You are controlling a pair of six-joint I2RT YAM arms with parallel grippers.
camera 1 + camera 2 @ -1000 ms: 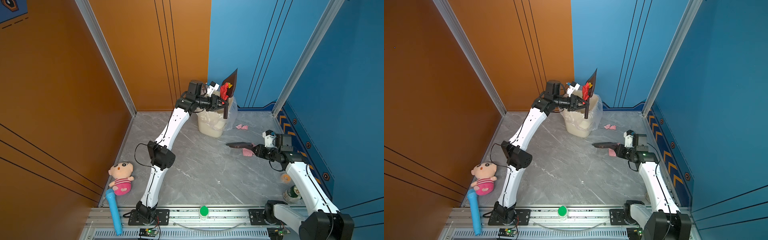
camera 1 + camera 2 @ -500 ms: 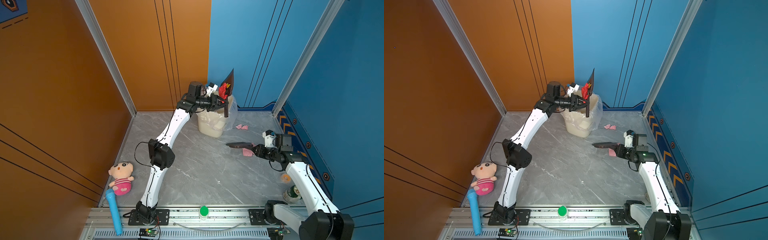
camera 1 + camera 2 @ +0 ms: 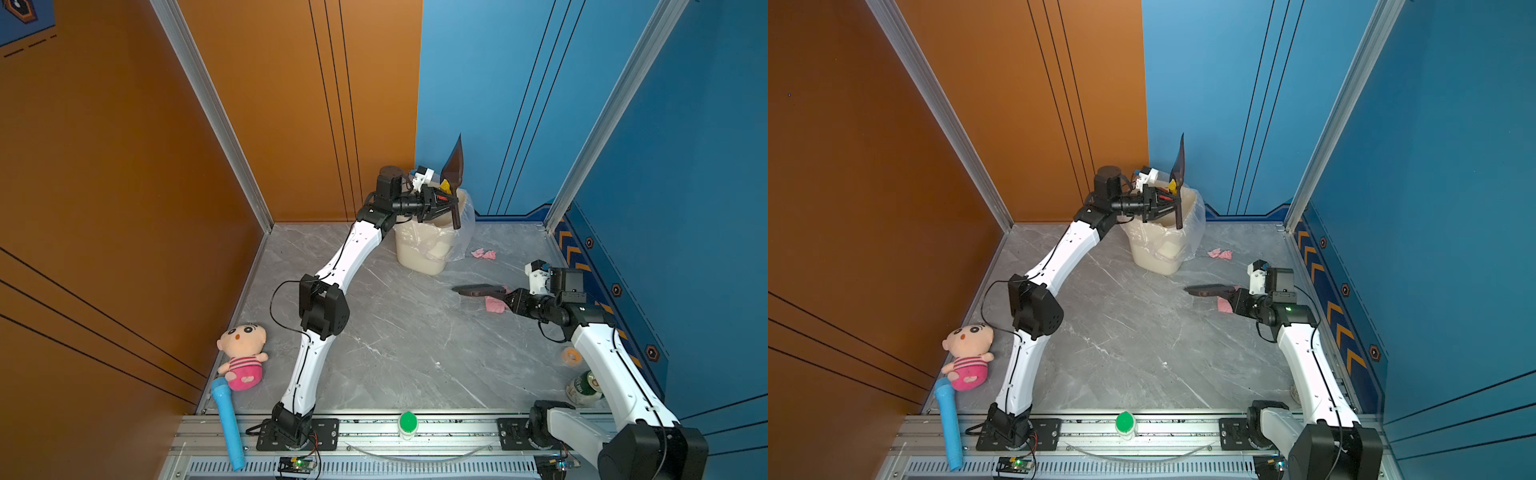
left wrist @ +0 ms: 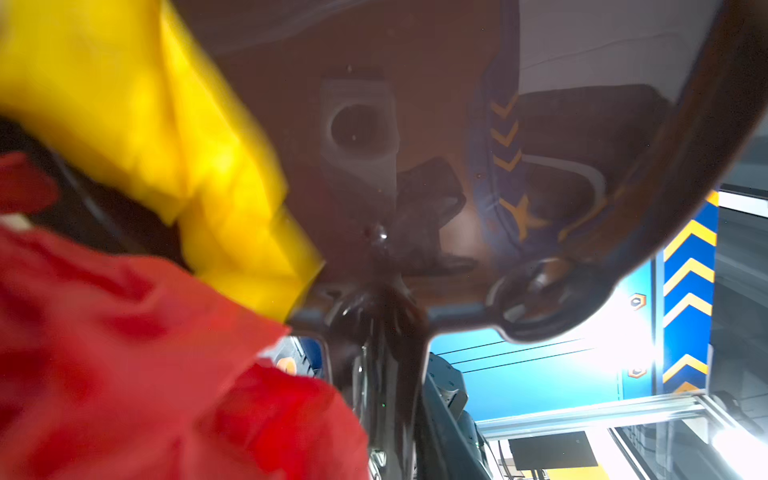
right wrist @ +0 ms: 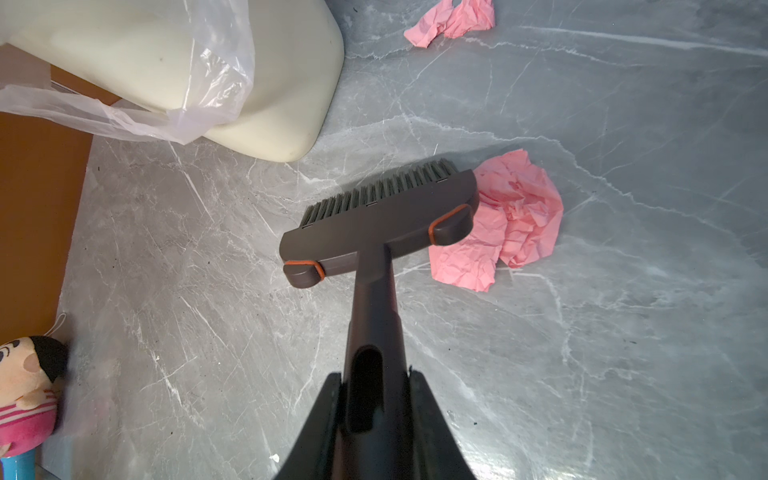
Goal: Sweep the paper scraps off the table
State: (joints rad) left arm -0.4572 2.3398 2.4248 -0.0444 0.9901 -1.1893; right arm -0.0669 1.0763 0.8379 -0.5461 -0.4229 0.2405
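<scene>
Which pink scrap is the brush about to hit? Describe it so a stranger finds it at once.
Start at the cream bin by the back wall, then follow the table toward the right hand and its brush. The scrap lies partly under the brush head, larger and more crumpled than the pink pieces beside the bin.

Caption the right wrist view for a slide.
Right gripper holds brush over grey table beside pink scrap.
</scene>
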